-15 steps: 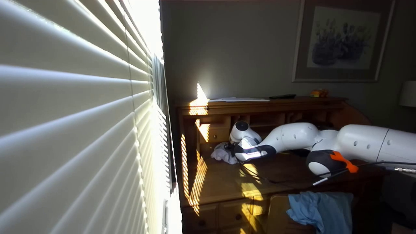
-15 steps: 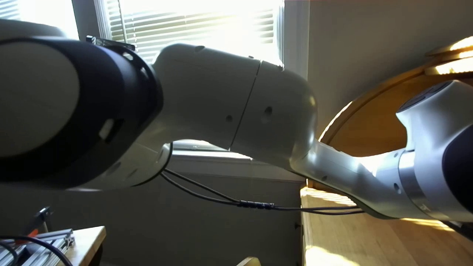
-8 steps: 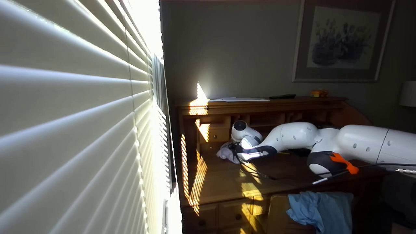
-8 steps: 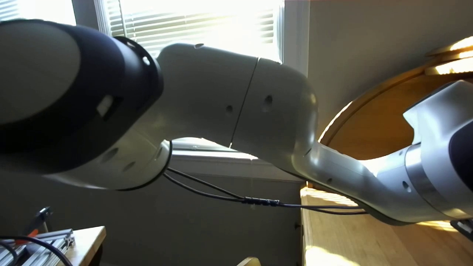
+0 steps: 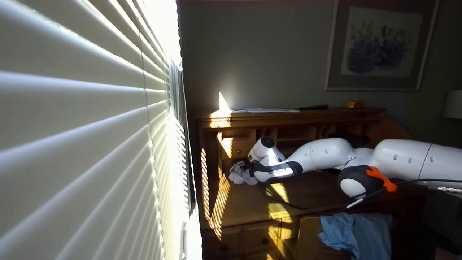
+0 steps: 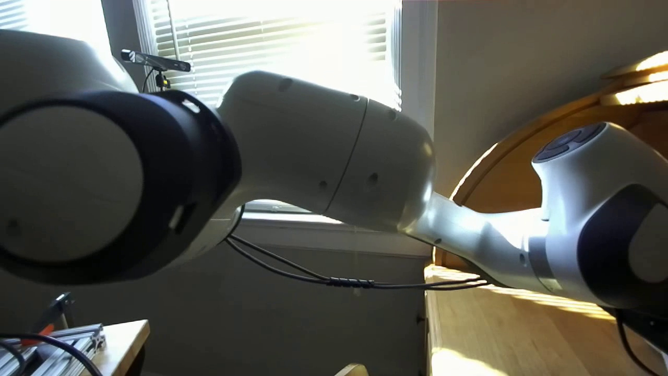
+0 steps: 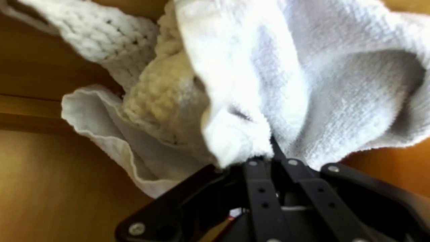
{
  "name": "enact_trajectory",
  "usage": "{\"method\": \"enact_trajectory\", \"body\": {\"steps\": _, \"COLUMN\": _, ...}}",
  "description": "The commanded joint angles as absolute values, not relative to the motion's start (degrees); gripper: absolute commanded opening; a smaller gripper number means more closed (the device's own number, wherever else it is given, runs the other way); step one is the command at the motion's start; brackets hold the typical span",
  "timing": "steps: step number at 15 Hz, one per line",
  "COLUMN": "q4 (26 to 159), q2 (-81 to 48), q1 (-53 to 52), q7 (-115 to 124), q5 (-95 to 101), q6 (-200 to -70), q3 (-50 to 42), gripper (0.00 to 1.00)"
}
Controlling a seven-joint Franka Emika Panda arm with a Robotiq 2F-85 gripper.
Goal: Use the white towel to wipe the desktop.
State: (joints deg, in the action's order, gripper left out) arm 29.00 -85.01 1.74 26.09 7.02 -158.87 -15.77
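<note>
Towel (image 7: 285, 87) in gripper (image 7: 272, 160), L end of worktop (image 5: 245, 204), nr a drawer (image 5: 246, 148) in the hutch (image 5: 278, 120). Papers (image 5: 267, 111) atop hutch; framed pic (image 5: 382, 43) on wall (image 5: 260, 47) above, to the R. Chair (image 5: 309, 233) before worktop, w/ cloth (image 5: 361, 231) over it. Blinds (image 5: 79, 119) on my L.

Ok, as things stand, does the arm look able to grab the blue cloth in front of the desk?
Probably not: the gripper is shut on the white towel, so it would likely have to let go first. Beyond that, nothing seems to cover the blue cloth in an exterior view.
</note>
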Motion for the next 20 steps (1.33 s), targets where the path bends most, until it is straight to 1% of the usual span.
{"method": "enact_trajectory", "body": {"steps": 1, "q4": 30.20, "q2": -84.89, "q1": 3.30, "q7": 11.05, "q5": 5.37, "q6": -162.67, "q3": -2.09, "gripper": 0.02}}
{"method": "enact_trajectory", "body": {"steps": 4, "q4": 32.34, "q2": -83.71, "q1": 5.48, "q7": -1.49, "q5": 7.24, "q6": -160.99, "q3": 12.05, "gripper": 0.02}}
{"method": "enact_trajectory", "body": {"steps": 6, "q4": 32.43, "q2": -83.62, "q1": 7.42, "q7": -10.32, "q5": 6.39, "q6": -160.11, "q3": 18.78, "gripper": 0.02}}
{"method": "enact_trajectory", "body": {"steps": 9, "q4": 32.66, "q2": -82.53, "q1": 9.40, "q7": -18.62, "q5": 6.39, "q6": -157.00, "q3": 22.86, "gripper": 0.02}}
{"method": "enact_trajectory", "body": {"steps": 14, "q4": 33.09, "q2": -82.09, "q1": 10.74, "q7": -24.49, "q5": 6.69, "q6": -150.22, "q3": 25.38, "gripper": 0.02}}
{"method": "enact_trajectory", "body": {"steps": 15, "q4": 33.12, "q2": -81.93, "q1": 10.64, "q7": -24.65, "q5": 6.92, "q6": -148.07, "q3": 25.10, "gripper": 0.34}}
{"method": "enact_trajectory", "body": {"steps": 16, "q4": 33.04, "q2": -81.79, "q1": 10.41, "q7": -24.65, "q5": 7.07, "q6": -146.07, "q3": 24.76, "gripper": 0.36}}
{"method": "enact_trajectory", "body": {"steps": 20, "q4": 32.56, "q2": -79.88, "q1": 9.37, "q7": -26.91, "q5": 8.09, "q6": -140.23, "q3": 23.93, "gripper": 0.61}}
